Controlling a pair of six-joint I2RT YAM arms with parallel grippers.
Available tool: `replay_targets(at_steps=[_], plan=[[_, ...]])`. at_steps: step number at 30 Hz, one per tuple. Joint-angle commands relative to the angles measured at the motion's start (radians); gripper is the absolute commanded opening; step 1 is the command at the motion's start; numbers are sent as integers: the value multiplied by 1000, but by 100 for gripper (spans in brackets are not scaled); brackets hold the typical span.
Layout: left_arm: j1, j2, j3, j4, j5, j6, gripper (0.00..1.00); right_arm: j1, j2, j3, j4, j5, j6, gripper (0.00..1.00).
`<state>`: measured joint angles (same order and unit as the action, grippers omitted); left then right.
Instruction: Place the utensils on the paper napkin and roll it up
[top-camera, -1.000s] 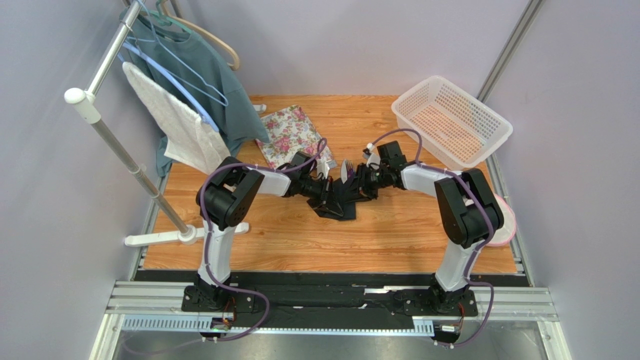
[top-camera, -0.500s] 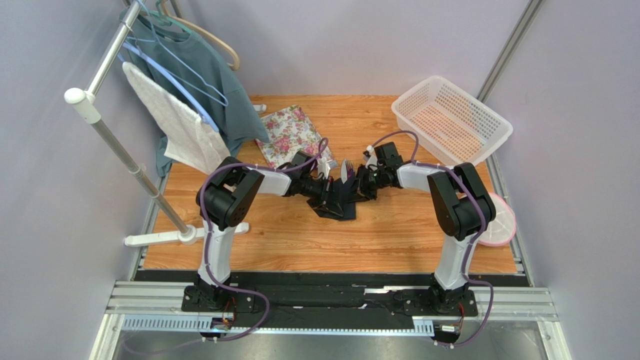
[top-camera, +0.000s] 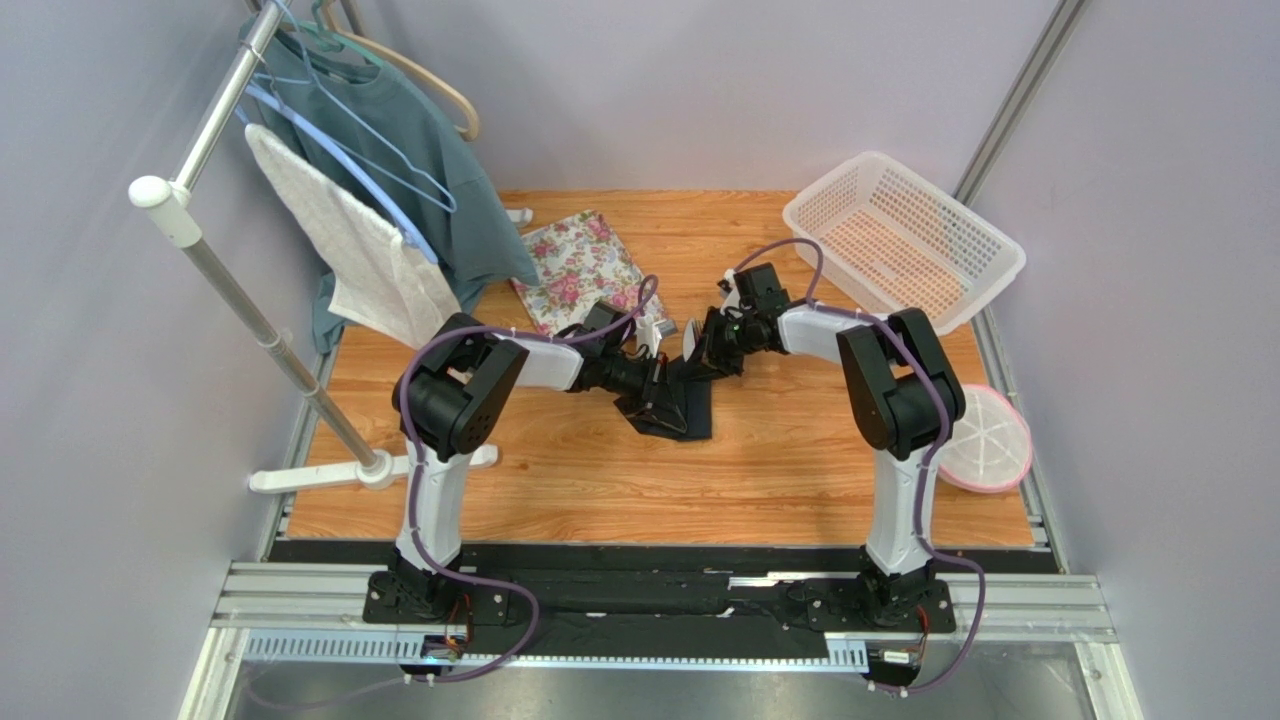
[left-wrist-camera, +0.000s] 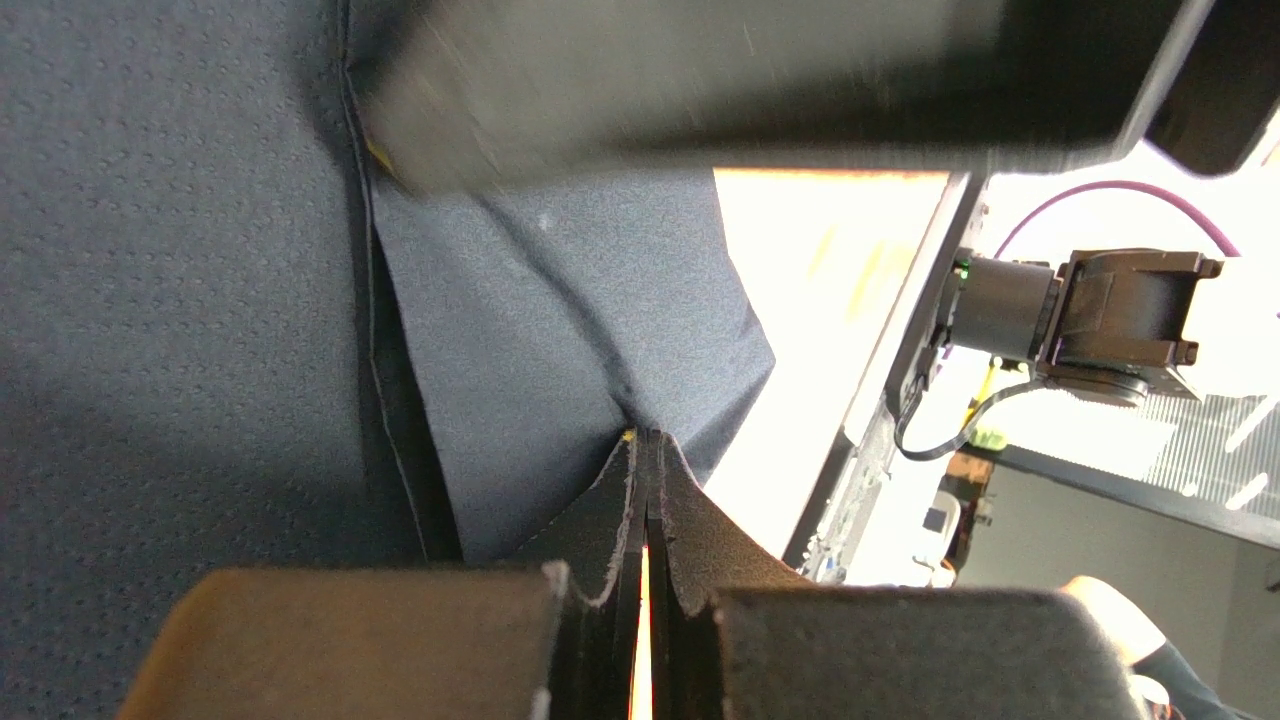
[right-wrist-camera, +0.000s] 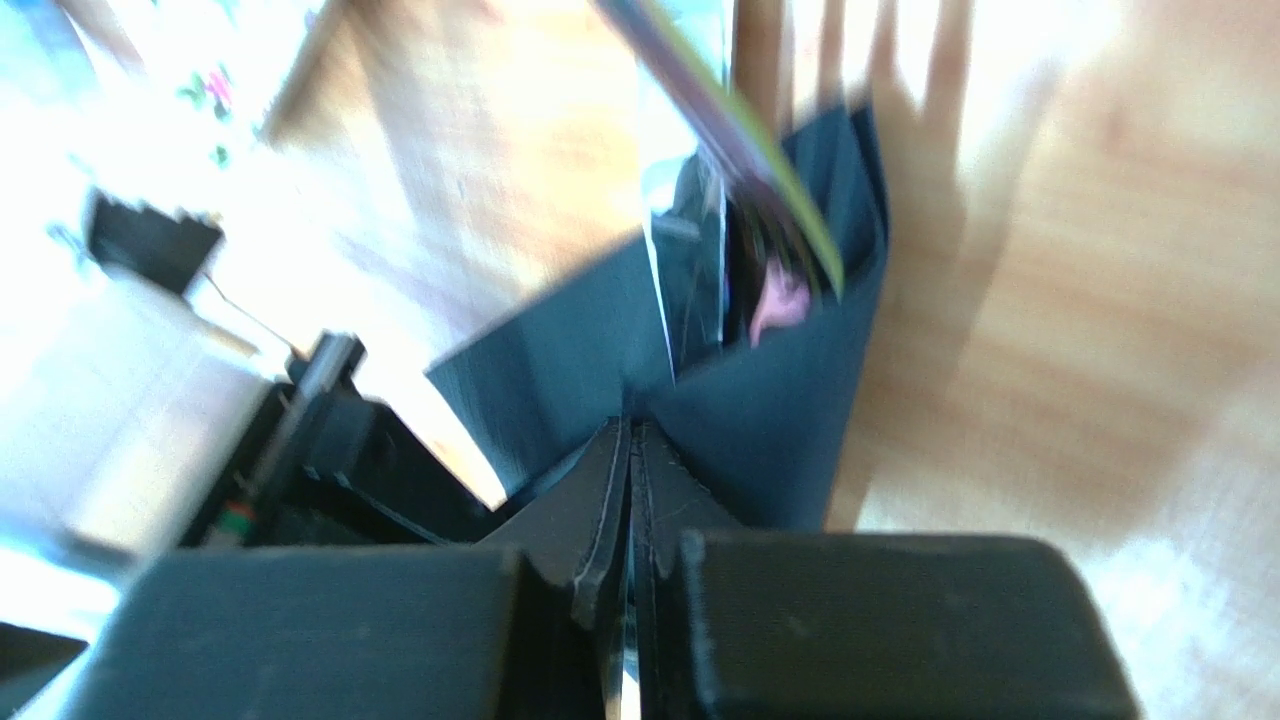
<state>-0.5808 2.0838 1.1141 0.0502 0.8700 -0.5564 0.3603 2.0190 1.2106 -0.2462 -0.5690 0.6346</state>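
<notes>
The black paper napkin (top-camera: 684, 413) lies mid-table, folded up around the utensils. My left gripper (top-camera: 657, 393) is shut, pinching a fold of the napkin (left-wrist-camera: 571, 300) at its fingertips (left-wrist-camera: 649, 438). My right gripper (top-camera: 703, 354) is shut on the napkin's (right-wrist-camera: 781, 405) far part. In the right wrist view the purple fork (right-wrist-camera: 706, 113) sticks out of the fold, blurred, with a pale sliver of the knife (right-wrist-camera: 658, 300) beside it. The fork's tines (top-camera: 696, 332) poke out past the napkin's far side in the top view.
A floral tray (top-camera: 579, 267) lies behind the left gripper. A white basket (top-camera: 902, 240) stands at the back right and a pink round lid (top-camera: 984, 438) at the right edge. A clothes rack (top-camera: 226, 285) with a towel and a teal shirt fills the left side.
My right gripper has shut on the napkin's edge and shifted toward the back left, its elbow swinging off the pink lid. The left arm has stayed put.
</notes>
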Motion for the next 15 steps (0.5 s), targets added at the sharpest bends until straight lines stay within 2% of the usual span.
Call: replay_targets(at_steps=[1, 6, 11, 15], plan=[[-2, 36, -19, -87, -118, 64, 0, -12, 53, 86, -7, 89, -32, 4], [-2, 35, -19, -96, -121, 73, 0, -23, 17, 118, -24, -15, -36, 8], [-2, 30, -13, -96, -123, 73, 0, -26, -104, 18, -31, -104, -47, 14], [-2, 27, -14, -92, -118, 76, 0, -26, -163, -60, -24, -129, -62, 14]])
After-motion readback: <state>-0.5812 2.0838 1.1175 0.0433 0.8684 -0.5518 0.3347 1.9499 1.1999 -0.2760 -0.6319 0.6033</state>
